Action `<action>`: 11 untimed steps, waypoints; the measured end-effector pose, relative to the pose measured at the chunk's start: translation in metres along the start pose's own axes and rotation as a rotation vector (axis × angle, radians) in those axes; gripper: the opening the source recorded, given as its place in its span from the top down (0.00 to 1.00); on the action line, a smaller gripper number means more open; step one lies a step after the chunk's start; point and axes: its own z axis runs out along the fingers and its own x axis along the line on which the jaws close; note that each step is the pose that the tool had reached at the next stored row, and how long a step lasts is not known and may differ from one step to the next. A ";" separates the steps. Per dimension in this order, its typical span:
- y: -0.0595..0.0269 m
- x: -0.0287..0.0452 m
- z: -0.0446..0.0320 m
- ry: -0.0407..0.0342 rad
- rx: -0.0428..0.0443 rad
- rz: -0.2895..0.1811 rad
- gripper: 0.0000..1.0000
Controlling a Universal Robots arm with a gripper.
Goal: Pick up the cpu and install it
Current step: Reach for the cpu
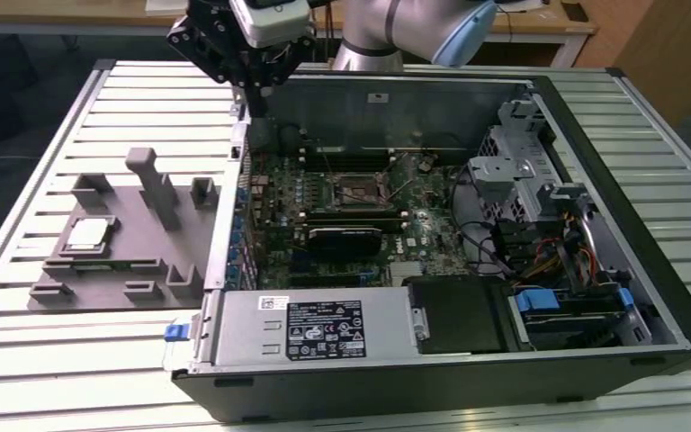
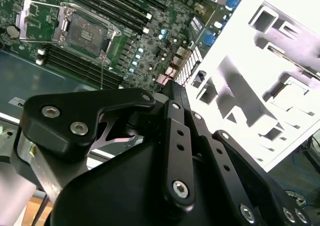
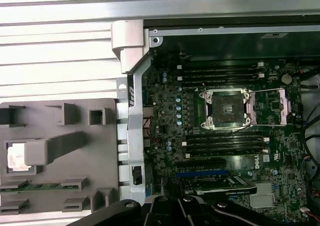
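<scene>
On the slatted table [image 1: 33, 360], toward the exterior view's left: grey holder [image 1: 118, 261] with the cpu [image 1: 86, 234] [image 3: 16, 158] lying flat in a square recess, silver top up. In the first wrist view a holder post hides one edge of it. Just beside the holder is the open case [image 1: 442, 103], on its side, with the green board [image 1: 321, 216] exposed. Socket [image 1: 358, 191] [image 3: 226, 108] [image 2: 85, 31] sits near the board's middle with its bracket swung open and no chip seated, plain in both wrist views. Gripper [image 1: 253, 88] hangs high over the case's far wall, at the holder-side corner, well apart from the cpu. Its fingers are pressed together.
</scene>
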 end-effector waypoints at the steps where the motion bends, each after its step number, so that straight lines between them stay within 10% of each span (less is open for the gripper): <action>1: -0.0001 0.0009 0.0000 -0.0001 0.0000 0.000 0.89; 11: -0.0011 0.0137 -0.0004 -0.0001 0.0000 0.000 0.89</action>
